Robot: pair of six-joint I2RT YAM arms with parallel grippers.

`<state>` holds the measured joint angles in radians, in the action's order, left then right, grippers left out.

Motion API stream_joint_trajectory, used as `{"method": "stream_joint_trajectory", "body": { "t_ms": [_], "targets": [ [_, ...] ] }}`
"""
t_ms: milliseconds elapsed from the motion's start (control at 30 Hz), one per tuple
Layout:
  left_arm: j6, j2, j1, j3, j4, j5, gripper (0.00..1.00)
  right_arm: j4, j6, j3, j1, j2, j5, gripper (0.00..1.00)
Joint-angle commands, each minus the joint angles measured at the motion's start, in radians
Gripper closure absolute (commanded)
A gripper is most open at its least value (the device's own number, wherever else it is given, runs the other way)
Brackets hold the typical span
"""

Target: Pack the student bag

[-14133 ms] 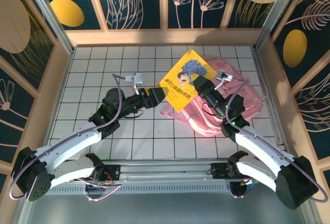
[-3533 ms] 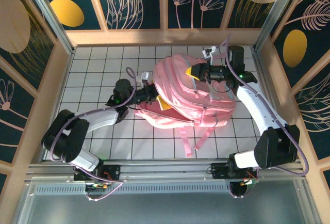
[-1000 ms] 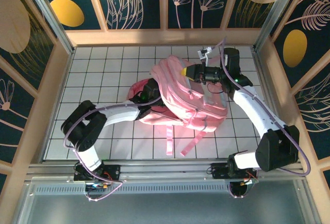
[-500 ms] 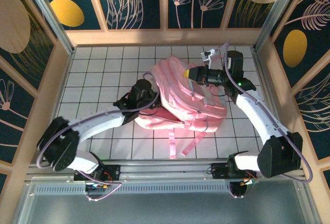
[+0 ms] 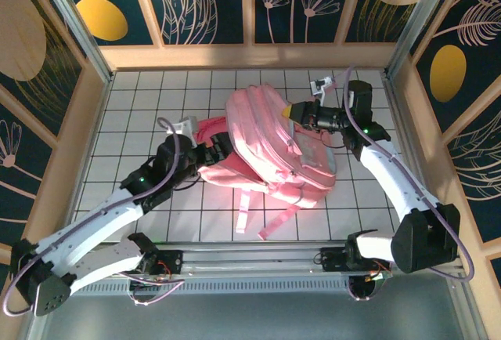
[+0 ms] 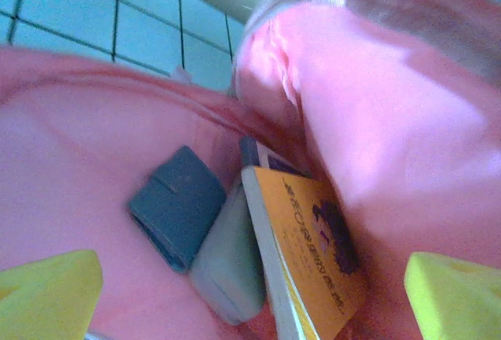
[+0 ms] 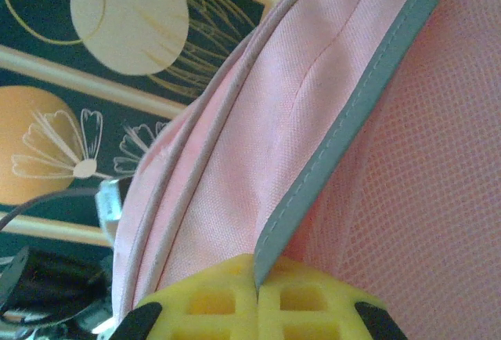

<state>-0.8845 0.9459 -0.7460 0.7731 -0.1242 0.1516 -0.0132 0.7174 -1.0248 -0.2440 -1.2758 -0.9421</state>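
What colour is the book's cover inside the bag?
Orange-yellow with dark purple print; the book shows best in the left wrist view, inside the student bag.

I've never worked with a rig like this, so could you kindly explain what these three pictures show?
Two robot arms are bolted to a tiled table. One picture looks down from overhead; the other two come from cameras on each wrist. A pink student bag lies on the table. The right claw is shut on the bag's grey edge trim. The left claw is open at the mouth, holding nothing; its camera looks inside at an orange book, a dark blue pouch and a pale case.
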Motion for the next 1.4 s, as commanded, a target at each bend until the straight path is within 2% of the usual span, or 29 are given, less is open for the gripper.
{"method": "stream_joint_trajectory", "body": {
  "t_ms": [0, 100, 233, 433, 500, 567, 767, 933, 1067, 1167, 1367],
  "targets": [
    [0.052, -0.056, 0.006, -0.012, -0.041, 0.081, 0.01, 0.078, 0.018, 0.002, -0.004, -0.025, 0.105, 1.00],
    [0.074, -0.070, 0.006, -0.002, -0.070, 0.097, 0.01, 0.046, -0.002, -0.039, -0.070, -0.076, 0.162, 0.99],
    [0.107, -0.065, 0.005, 0.023, -0.093, 0.090, 0.01, 0.009, -0.021, -0.110, -0.166, -0.157, 0.262, 0.90],
    [0.134, -0.055, 0.006, 0.013, -0.101, 0.019, 0.01, -0.055, -0.050, -0.216, -0.274, -0.272, 0.407, 0.66],
    [0.133, -0.051, 0.005, 0.001, -0.106, -0.018, 0.02, -0.119, -0.089, -0.248, -0.293, -0.280, 0.487, 0.57],
    [0.127, -0.041, 0.005, -0.015, -0.110, -0.054, 0.04, -0.174, -0.128, -0.258, -0.298, -0.256, 0.572, 0.54],
    [0.085, -0.016, -0.035, -0.104, -0.078, -0.101, 0.09, -0.317, -0.245, -0.193, -0.337, -0.104, 0.702, 0.55],
    [0.068, -0.012, -0.067, -0.167, -0.068, -0.119, 0.09, -0.443, -0.304, -0.080, -0.375, -0.023, 0.709, 0.58],
    [0.077, 0.015, -0.108, -0.182, -0.079, -0.101, 0.11, -0.478, -0.291, 0.011, -0.401, 0.035, 0.666, 0.64],
    [0.091, 0.072, -0.125, -0.174, -0.064, -0.079, 0.11, -0.479, -0.277, 0.067, -0.428, 0.069, 0.665, 0.68],
    [0.105, 0.251, -0.125, -0.115, 0.066, -0.047, 0.08, -0.455, -0.250, 0.125, -0.431, 0.117, 0.684, 0.72]
  ]
}}
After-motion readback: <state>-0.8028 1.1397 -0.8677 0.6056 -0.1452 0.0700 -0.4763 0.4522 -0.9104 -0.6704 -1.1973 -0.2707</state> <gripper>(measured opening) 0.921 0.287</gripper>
